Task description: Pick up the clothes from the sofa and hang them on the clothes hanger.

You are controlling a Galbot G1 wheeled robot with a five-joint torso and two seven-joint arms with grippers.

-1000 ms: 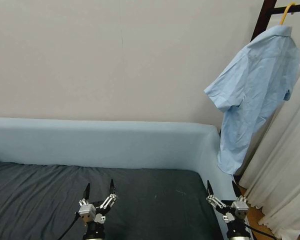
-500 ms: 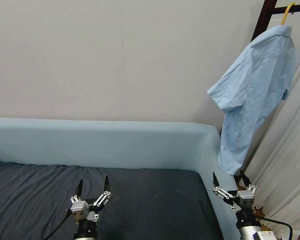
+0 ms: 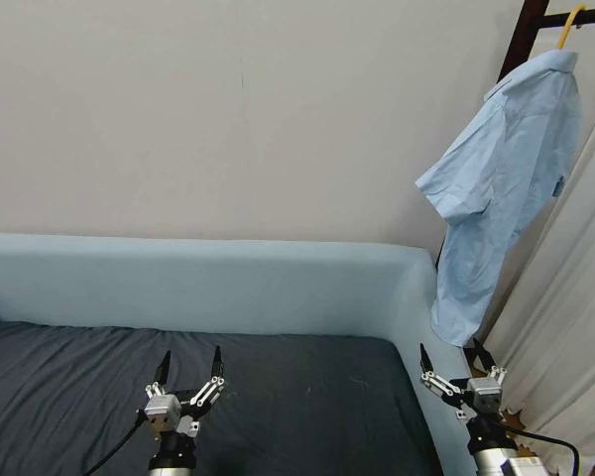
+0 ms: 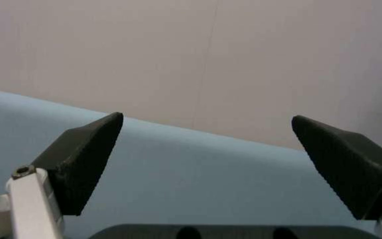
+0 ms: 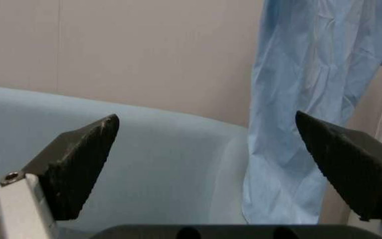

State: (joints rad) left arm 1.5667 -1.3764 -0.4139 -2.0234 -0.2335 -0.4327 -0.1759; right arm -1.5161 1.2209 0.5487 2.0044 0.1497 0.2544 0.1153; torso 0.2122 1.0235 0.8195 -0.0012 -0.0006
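Note:
A light blue short-sleeved shirt [image 3: 501, 188] hangs on a yellow hanger [image 3: 569, 22] from a dark wooden rack [image 3: 524, 35] at the upper right, beside the sofa's right arm. The shirt [image 5: 310, 99] also appears in the right wrist view. My left gripper [image 3: 189, 360] stands open low over the sofa's dark seat cover [image 3: 79, 397], nothing between its fingers. My right gripper [image 3: 451, 355] is open too, low by the sofa's right arm, holding nothing. Both point up toward the backrest.
The pale blue sofa backrest [image 3: 198, 283] runs across the view under a plain beige wall [image 3: 228, 109]. A white curtain [image 3: 575, 327] hangs at the far right behind the shirt. Wooden floor shows beside the sofa's right end.
Since a second ago the left gripper shifted left and higher, the right gripper shifted right. The hanging shirt has turned slightly. Little has changed in the last half second.

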